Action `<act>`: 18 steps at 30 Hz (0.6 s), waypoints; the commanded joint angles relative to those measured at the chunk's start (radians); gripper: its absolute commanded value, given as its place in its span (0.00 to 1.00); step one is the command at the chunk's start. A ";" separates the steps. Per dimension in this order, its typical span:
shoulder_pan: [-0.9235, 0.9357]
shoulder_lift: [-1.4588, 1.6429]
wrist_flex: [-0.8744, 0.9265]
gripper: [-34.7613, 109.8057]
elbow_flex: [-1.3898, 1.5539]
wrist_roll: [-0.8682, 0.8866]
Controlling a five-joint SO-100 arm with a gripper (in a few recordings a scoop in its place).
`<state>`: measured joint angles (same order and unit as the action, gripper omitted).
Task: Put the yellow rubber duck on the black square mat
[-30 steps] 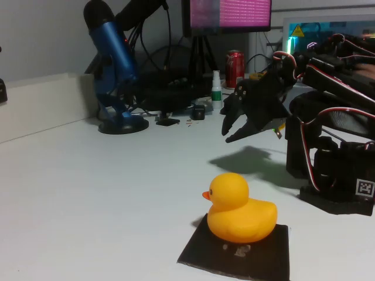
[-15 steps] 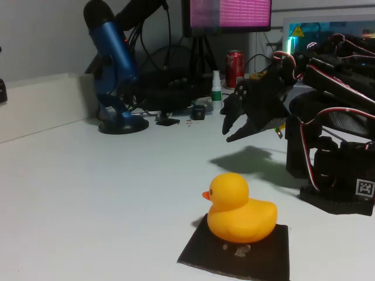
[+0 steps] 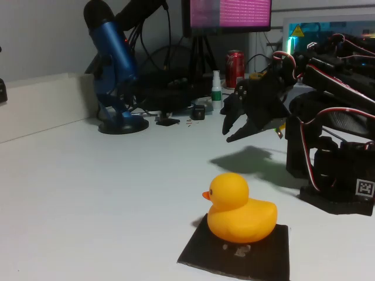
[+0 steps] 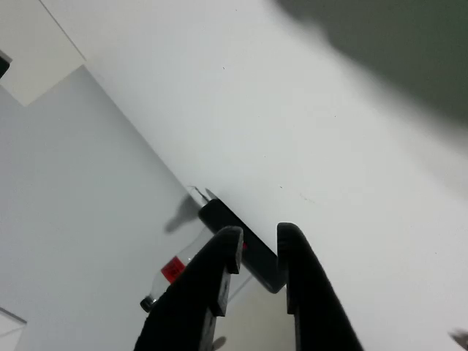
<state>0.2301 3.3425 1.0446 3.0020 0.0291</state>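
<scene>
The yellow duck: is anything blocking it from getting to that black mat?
Nothing visible does. The yellow rubber duck already sits on the black square mat, and the gripper hangs apart above bare table behind it.

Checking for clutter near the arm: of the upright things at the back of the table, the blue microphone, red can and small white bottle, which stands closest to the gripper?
The red can, just behind and left of the gripper in the fixed view. The small white bottle stands further left, the blue microphone furthest left.
</scene>
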 commanded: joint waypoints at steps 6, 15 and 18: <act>0.009 0.020 -0.009 0.27 0.002 0.014; 0.009 0.020 -0.009 0.27 0.002 0.011; 0.009 0.020 -0.009 0.27 0.002 0.011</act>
<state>0.2270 3.3425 1.0446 3.0020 0.0291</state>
